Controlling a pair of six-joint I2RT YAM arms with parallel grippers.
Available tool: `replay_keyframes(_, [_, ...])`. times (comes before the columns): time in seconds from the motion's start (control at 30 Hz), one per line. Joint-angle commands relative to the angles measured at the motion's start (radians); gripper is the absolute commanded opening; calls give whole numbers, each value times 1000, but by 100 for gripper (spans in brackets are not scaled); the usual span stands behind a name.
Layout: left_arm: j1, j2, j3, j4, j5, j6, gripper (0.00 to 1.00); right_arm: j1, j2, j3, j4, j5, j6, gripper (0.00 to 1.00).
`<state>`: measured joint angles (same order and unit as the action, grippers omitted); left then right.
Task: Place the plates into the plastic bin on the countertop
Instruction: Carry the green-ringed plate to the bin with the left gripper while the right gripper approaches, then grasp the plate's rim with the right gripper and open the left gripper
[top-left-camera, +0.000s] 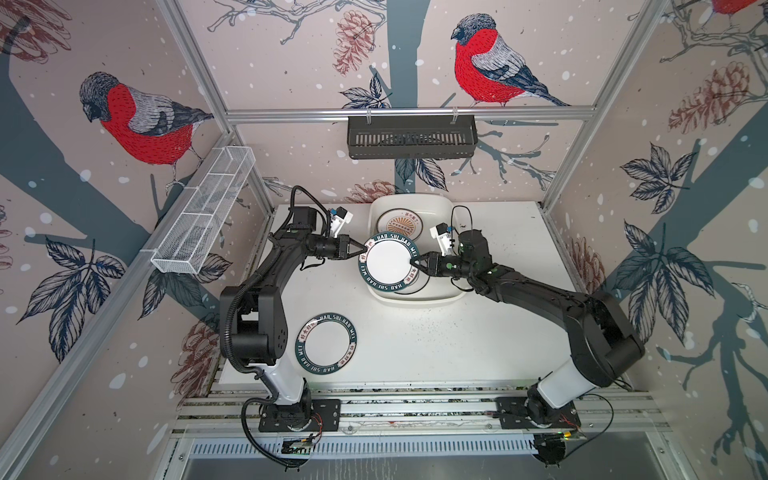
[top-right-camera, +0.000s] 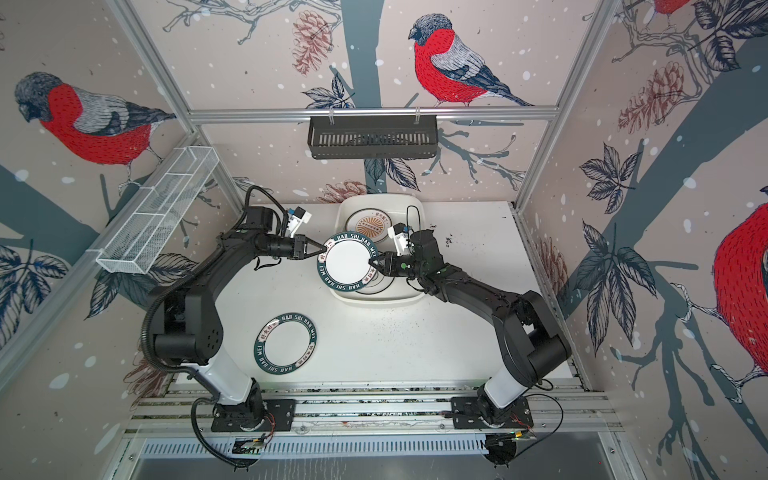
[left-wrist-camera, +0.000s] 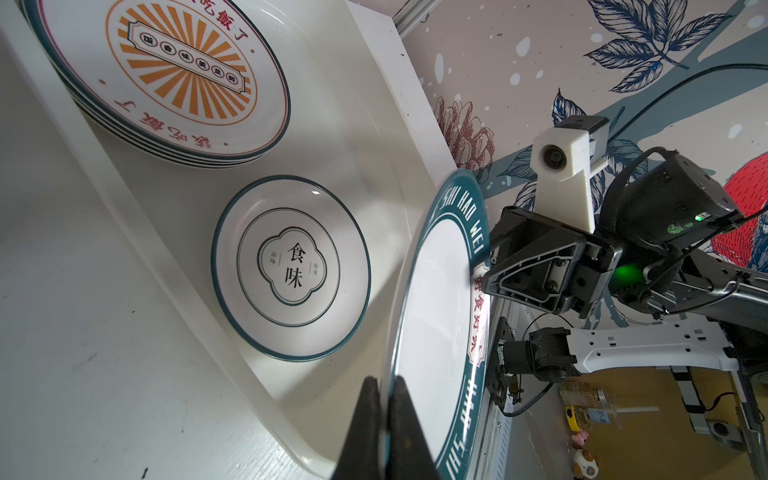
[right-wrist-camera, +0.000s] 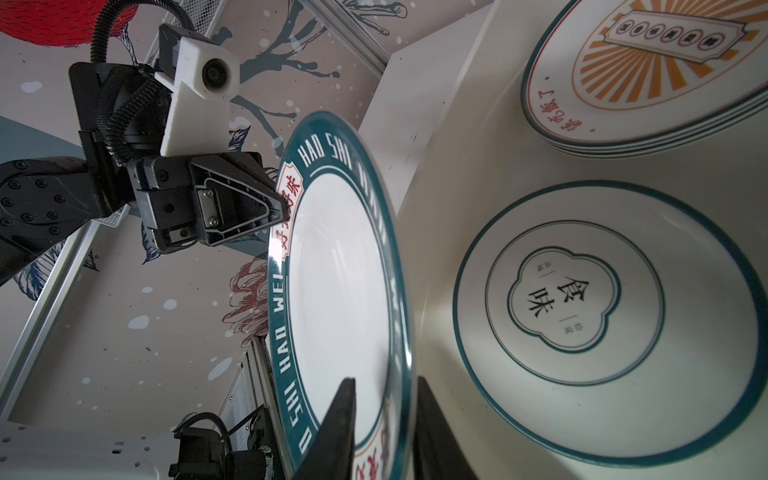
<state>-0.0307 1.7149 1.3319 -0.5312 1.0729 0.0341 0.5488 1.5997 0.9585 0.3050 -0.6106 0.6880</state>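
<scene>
White square countertop (top-left-camera: 478, 340), flecked with dark specks (top-left-camera: 446, 322) and edged by aluminium framing (top-left-camera: 559, 245); shown in both top views. Two items rest directly on it. The cream plastic bin (top-left-camera: 432, 298) sits at the far middle, its far end close to the back edge. A lettered plate (top-left-camera: 326, 344) with a dark rim lies flat, face up, at the near left, well apart from the bin (top-right-camera: 374, 296).

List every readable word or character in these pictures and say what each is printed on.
"HAO SHI HAO WEI": rim of the raised plate, and of the plate lying on the countertop.
"食味": centre emblem of the thin-rimmed plate in the plastic bin.
"吃飯了": top sunburst plate.
Too small or blurred: the red rim panels, the sunburst banner characters.
</scene>
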Motion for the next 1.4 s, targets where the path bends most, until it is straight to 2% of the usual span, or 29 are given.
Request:
replay_keyframes(0.0, [-5, -12, 0, -1, 47, 21, 0, 0, 3, -3, 43, -15, 16, 24])
replay_keyframes(0.4, [-12, -20, -3, 4, 42, 21, 0, -1, 0, -10, 52, -20, 18, 6])
replay_keyframes(0.47, [-13, -20, -3, 5, 40, 22, 5, -1, -1, -10, 54, -21, 18, 4])
replay_keyframes(0.77, [-12, -20, -3, 20, 39, 4, 20, -18, -11, -17, 65, -29, 27, 3])
replay_keyframes(0.9, [-13, -21, 6, 19, 23, 1, 30, -32, -16, -21, 65, -34, 29, 3])
replay_keyframes(1.03, [-9, -31, 19, 12, -26, 6, 34, -59, -22, -28, 60, -38, 29, 3])
replay_keyframes(1.37, [44, -72, 92, -77, -97, 106, 39, -167, 25, 105, -193, -10, -96, 4])
